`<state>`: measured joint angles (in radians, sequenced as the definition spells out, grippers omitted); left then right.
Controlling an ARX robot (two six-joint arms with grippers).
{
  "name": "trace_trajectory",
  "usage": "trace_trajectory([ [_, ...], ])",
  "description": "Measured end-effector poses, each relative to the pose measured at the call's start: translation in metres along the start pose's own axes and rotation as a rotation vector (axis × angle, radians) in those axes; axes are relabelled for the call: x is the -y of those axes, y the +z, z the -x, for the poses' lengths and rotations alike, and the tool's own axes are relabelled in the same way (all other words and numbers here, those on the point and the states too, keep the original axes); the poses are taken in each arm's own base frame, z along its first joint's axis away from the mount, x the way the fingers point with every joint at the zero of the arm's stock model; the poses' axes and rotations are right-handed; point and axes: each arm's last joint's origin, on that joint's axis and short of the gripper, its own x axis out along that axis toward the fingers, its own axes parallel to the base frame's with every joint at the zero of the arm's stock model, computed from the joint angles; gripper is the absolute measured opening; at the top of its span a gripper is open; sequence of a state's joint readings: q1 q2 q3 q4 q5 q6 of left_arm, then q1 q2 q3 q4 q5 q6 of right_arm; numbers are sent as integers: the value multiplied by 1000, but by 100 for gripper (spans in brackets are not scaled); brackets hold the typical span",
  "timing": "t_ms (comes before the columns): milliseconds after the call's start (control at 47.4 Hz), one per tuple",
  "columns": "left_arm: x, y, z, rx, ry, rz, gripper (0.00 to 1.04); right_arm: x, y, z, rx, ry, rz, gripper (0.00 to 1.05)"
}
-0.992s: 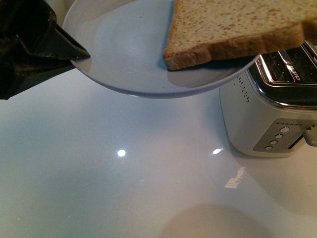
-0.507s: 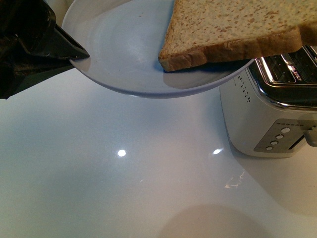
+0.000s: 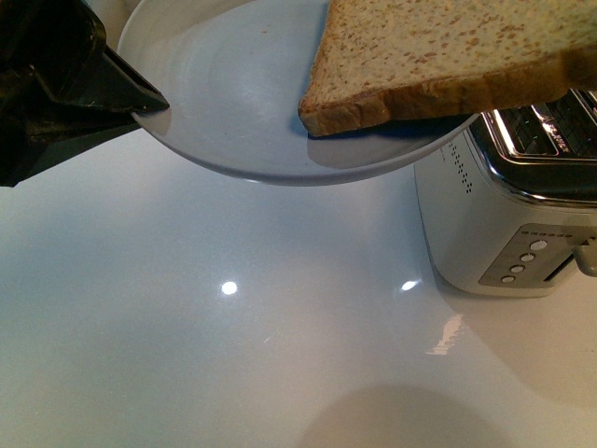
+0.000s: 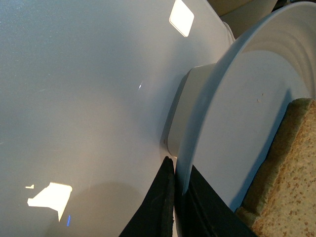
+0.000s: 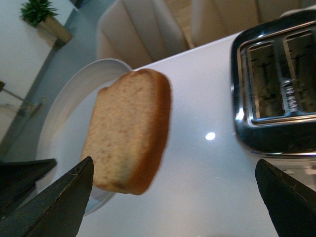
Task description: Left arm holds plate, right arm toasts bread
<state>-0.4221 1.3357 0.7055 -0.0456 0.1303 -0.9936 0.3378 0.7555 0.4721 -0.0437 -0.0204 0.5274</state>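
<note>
My left gripper (image 3: 149,101) is shut on the rim of the pale blue-grey plate (image 3: 233,93) and holds it tilted above the white table. The slice of bread (image 3: 438,47) lies on the plate, and its edge overhangs the rim on the toaster side. The left wrist view shows the left gripper (image 4: 178,173) pinching the plate (image 4: 232,113) rim, with the bread (image 4: 286,173) beside it. In the right wrist view my right gripper (image 5: 173,165) is open and empty. Its fingers (image 5: 59,202) stand wide apart, short of the bread (image 5: 128,133) and the plate (image 5: 64,108).
A white and chrome toaster (image 3: 504,224) stands on the table at the right, just below the plate's edge. Its two slots face up in the right wrist view (image 5: 276,79). Pale chairs (image 5: 143,29) stand beyond the table's far edge.
The bread has shifted slightly left across the plate in the front view. The plate and left gripper have stayed nearly still.
</note>
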Motion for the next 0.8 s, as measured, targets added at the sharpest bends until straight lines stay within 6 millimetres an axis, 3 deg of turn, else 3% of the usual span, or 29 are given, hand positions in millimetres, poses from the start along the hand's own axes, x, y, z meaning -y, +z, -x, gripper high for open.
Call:
trace_trajectory([
  [528,0,0,0,0,0,0,3,-2,-7,-53,-89,66,-203,95],
  [802,0,0,0,0,0,0,3,-4,-4,-60,-95,88,-237,45],
])
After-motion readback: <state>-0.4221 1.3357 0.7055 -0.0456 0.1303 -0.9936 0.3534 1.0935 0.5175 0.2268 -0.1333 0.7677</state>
